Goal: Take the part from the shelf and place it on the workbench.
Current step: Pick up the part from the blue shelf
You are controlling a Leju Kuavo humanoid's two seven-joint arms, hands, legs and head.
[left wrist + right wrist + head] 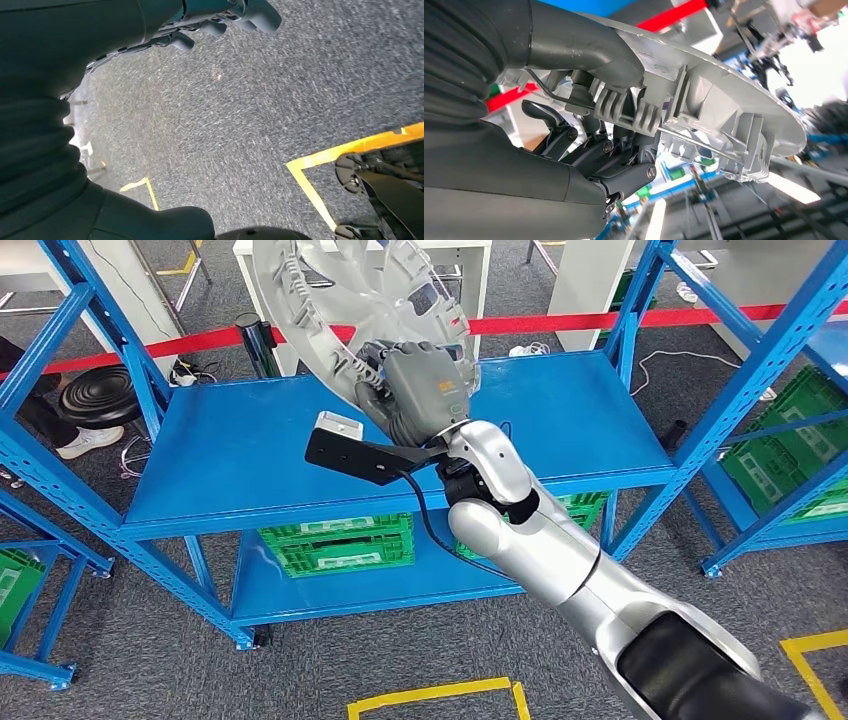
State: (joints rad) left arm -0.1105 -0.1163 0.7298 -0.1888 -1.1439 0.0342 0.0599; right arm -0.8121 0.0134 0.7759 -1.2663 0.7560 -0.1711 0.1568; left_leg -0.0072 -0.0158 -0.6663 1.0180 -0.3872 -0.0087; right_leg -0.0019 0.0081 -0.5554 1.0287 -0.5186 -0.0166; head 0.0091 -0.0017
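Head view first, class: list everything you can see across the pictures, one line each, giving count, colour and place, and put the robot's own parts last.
Part: one, light grey ribbed round plastic cover, held up over the shelf's far edge.
Shelf: one, blue, centre, its top deck bare under the part.
Crates: green; two on the lower deck, more on the rack at right.
Barrier tape: one, red, running behind the shelf.
Round stool: one, black, on the floor at left.
Floor tape: yellow, on grey carpet in front.
Right hand: one, grey, gripping the part's rim.
Left hand: one, dark grey, hanging above carpet, holding nothing.
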